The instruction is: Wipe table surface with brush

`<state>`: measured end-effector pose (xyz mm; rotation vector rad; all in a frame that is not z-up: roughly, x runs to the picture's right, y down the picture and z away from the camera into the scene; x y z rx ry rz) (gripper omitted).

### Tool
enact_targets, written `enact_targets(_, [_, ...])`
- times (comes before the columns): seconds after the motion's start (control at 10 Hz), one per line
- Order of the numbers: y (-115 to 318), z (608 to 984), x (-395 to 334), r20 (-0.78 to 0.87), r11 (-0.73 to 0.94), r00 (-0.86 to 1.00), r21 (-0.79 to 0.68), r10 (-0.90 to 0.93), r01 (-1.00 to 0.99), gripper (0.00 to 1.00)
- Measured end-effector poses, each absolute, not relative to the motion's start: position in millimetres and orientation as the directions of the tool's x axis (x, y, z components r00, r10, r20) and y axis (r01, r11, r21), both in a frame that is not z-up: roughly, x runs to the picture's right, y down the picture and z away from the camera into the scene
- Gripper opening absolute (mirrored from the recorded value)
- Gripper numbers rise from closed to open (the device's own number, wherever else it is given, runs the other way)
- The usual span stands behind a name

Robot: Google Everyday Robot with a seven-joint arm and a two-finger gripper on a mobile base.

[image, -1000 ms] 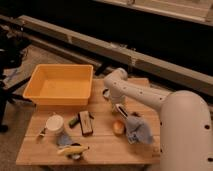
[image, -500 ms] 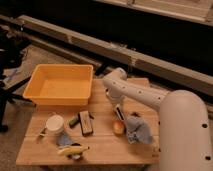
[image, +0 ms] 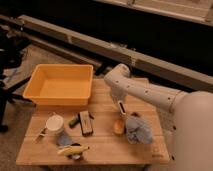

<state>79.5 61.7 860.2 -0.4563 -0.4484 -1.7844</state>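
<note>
The light-wood table surface (image: 100, 142) fills the lower half of the camera view. My white arm reaches in from the right, bends at an elbow (image: 117, 76) and points down at the table's middle. My gripper (image: 121, 111) sits there, shut on the brush (image: 122, 107). The brush is a slim whitish handle with dark sections, pointing down toward the table. Its head is hidden from me.
A yellow tub (image: 61, 86) takes the back left of the table. An orange lump (image: 119, 127) and a crumpled blue cloth (image: 138, 129) lie just below the gripper. A black block (image: 86, 122), a white cup (image: 54, 123) and a banana (image: 74, 149) are front left.
My gripper has risen slightly away from the table and closed. Nothing else on the table has moved.
</note>
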Motion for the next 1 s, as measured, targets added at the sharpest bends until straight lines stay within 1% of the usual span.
enact_targets(0.2, [38.8,838.5,71.9,0.488,-0.251,-0.27,0.105,-0.83,0.962,0.05])
enact_targets(0.4, [27.8,828.1,67.1,0.497,-0.233,-0.289,0.174,-0.818,0.957,0.05])
enact_targets(0.6, [30.5,829.1,69.5,0.535,-0.183,-0.286,0.238,-0.795,0.954,0.05])
enact_targets(0.8, [37.8,835.1,71.4,0.588,-0.144,-0.274,0.259,-0.761,0.955,0.05])
enact_targets(1.0, [53.5,855.6,73.6,0.671,-0.076,-0.234,0.256,-0.704,0.964,0.05])
